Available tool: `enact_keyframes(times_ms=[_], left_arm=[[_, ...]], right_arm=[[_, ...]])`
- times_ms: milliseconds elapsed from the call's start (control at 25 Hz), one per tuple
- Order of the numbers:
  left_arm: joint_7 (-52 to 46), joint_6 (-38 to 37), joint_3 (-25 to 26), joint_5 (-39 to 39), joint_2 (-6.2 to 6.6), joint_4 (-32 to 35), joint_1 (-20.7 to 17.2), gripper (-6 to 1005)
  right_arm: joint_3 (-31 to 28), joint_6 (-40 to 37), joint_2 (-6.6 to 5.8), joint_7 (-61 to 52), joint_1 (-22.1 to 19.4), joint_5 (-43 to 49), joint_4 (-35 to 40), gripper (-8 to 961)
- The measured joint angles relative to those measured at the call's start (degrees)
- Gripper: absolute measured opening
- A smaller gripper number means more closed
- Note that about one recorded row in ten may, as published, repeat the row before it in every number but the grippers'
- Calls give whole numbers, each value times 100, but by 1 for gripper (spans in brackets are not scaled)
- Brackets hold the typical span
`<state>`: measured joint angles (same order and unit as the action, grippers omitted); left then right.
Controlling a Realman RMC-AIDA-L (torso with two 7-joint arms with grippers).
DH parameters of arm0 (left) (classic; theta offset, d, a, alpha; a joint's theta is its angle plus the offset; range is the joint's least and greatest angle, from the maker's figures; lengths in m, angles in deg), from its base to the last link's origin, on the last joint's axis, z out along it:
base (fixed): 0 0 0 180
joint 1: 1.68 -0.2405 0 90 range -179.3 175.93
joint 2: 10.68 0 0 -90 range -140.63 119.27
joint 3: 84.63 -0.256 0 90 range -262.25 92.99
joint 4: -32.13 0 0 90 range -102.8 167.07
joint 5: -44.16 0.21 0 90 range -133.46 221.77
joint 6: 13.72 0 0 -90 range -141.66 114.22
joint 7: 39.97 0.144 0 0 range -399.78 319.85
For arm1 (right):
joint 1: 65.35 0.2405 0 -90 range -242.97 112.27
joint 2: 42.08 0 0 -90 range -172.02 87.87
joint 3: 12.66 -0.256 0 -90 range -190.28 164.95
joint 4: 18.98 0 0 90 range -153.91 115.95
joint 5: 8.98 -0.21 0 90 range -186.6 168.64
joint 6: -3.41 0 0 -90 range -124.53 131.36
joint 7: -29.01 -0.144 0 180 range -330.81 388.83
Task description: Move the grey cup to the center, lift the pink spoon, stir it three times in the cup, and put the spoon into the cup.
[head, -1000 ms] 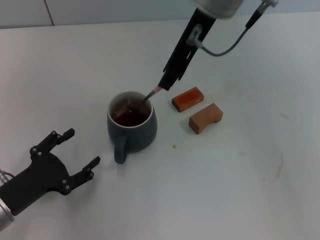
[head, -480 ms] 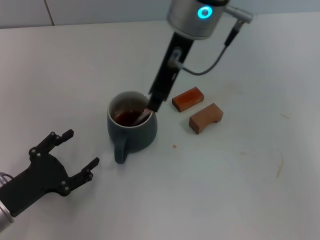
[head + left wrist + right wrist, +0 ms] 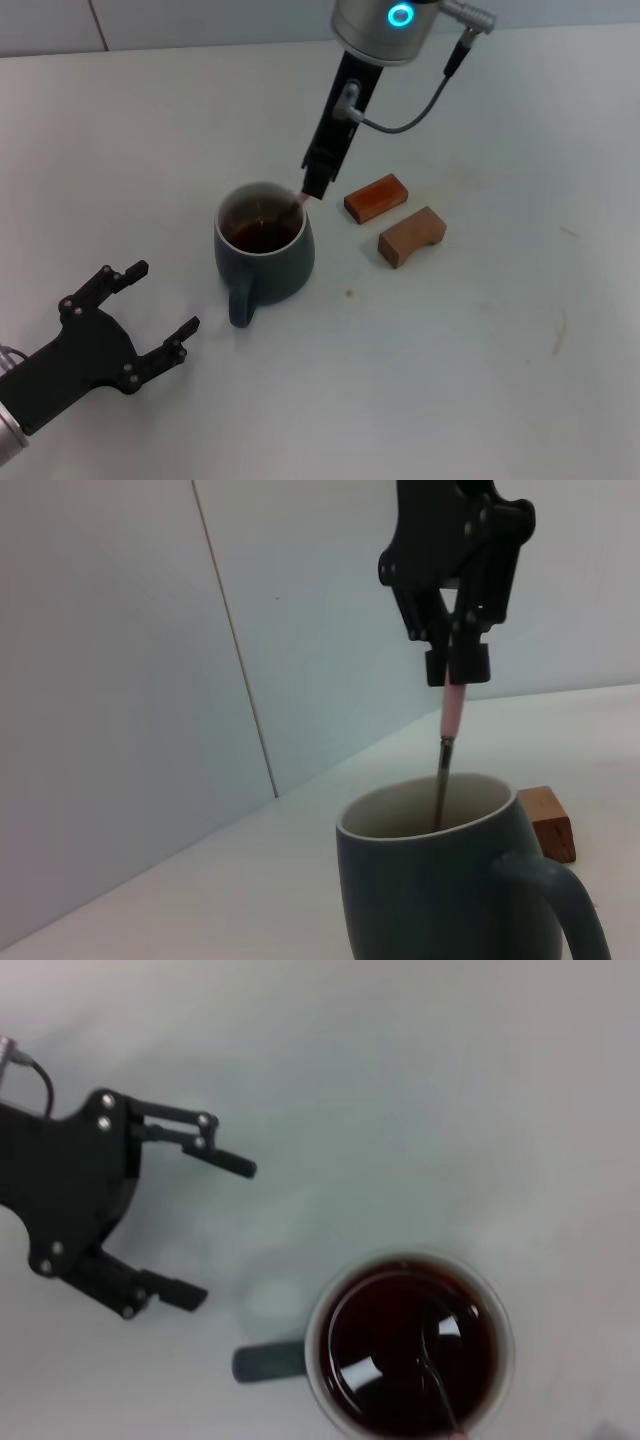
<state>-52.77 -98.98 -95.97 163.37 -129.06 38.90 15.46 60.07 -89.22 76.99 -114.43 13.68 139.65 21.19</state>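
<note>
Right gripper [image 3: 312,190] clamps pink spoon [image 3: 452,712] | bowl in grey cup [image 3: 264,254] | left gripper [image 3: 160,305] spread, idle

slate-grey cup [image 3: 265,256] with brown liquid, pink spoon [image 3: 452,712] handle, brown blocks [image 3: 376,197]

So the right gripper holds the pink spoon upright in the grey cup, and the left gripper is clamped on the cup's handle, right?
Not quite. The left gripper is open and rests apart from the grey cup, touching nothing, as the head view shows. The rest stands: the right gripper holds the pink spoon with its bowl down in the cup.
</note>
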Motion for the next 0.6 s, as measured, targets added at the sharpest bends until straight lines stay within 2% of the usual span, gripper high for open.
enact_keyframes(times_ms=[280, 600], left_arm=[[6, 17, 0, 3, -2, 0, 4, 840], [6, 5, 0, 5, -1, 0, 3, 840]], right_arm=[[10, -296, 43, -11, 63, -79, 3, 111], [80, 153, 24, 17, 129, -107, -96, 111]])
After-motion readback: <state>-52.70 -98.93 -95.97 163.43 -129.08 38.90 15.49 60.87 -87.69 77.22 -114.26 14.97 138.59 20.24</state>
